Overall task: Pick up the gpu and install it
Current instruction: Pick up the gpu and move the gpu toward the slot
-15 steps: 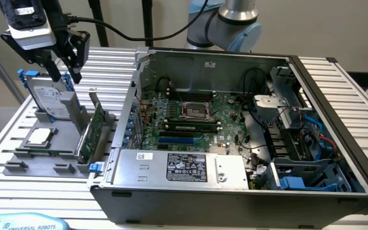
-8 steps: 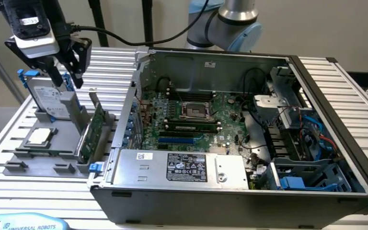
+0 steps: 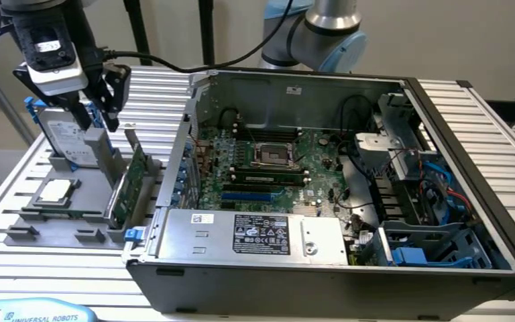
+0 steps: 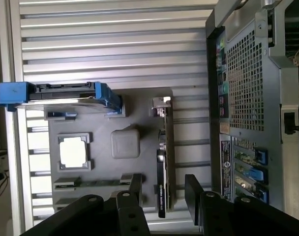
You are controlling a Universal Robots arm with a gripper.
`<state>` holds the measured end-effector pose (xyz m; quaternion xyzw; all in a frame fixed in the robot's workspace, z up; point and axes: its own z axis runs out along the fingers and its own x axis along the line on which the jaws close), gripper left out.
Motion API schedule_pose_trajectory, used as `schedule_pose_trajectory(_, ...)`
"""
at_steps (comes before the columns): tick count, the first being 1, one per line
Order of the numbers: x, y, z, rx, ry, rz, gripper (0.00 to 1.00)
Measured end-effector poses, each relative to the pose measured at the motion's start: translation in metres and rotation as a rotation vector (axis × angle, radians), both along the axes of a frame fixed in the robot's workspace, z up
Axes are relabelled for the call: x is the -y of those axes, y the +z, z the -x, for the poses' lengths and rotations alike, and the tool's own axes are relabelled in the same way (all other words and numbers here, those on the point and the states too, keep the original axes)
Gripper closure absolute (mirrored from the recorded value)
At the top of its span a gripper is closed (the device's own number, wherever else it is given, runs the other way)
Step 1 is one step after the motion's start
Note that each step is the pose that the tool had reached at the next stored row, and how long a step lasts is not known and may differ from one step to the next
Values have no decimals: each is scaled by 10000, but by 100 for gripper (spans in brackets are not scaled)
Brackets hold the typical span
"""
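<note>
We note the gripper (image 3: 94, 117) partly open and empty, hanging above the gpu (image 3: 131, 180), which stands on edge in the holder (image 3: 56, 236).

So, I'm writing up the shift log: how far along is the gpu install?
Nothing looks done yet: the gpu stands on edge in the grey holder, outside the computer case. In hand: the gripper hangs above the holder, its fingers open and empty, lined up either side of the card in the wrist view. Left: both the pickup and the seating on the motherboard.
</note>
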<state>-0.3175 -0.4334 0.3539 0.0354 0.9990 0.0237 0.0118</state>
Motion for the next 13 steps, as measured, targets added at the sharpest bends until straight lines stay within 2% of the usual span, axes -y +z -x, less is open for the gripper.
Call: schedule_pose_trajectory(13,52,-236,0,14,0,0,52)
